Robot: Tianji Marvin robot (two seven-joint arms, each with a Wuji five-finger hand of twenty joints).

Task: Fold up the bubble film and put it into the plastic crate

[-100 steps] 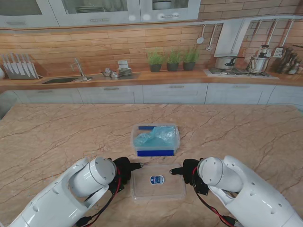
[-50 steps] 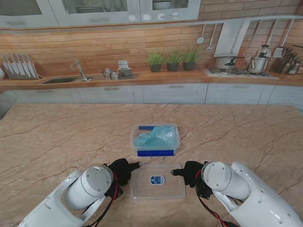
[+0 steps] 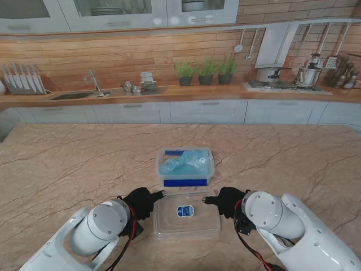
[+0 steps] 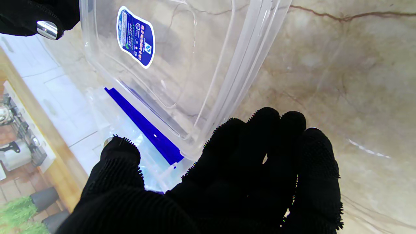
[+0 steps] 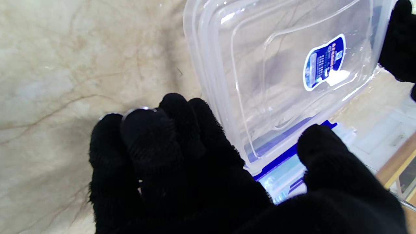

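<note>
Gripping the clear lid (image 3: 188, 214) from both short sides, the two gloved hands hold it between them. Left hand (image 3: 141, 201): fingers (image 4: 260, 136) bunched together along the lid's left edge, thumb (image 4: 118, 152) set apart on the other face of the rim; in the left wrist view the lid's corner sits in the gap between thumb and fingers. Right hand (image 3: 225, 199): fingers (image 5: 162, 130) likewise together against the lid's right edge, thumb (image 5: 321, 146) apart, the lid's rim between them. Contact under the gloves is partly hidden, so how firm each hold is I cannot tell.

The lid is transparent with a raised inner panel and a blue-and-white label (image 3: 185, 212) near its middle. Both wrist views show it tilted, with the veined stone visible through it. In the stand view it lies nearer to me than the crate (image 3: 185, 167), just beside it.

The crate is a clear plastic box with a blue band on its near side. Pale blue bubble film (image 3: 186, 162) sits crumpled inside it, filling most of the box; whether it is neatly folded cannot be made out.

The marbled beige worktop (image 3: 67, 164) carries both items at its middle. Both white arms enter from the near corners. Behind the worktop: a counter with a sink (image 3: 73, 96), three potted plants (image 3: 206, 71), and a stove with pots (image 3: 285, 76).
</note>
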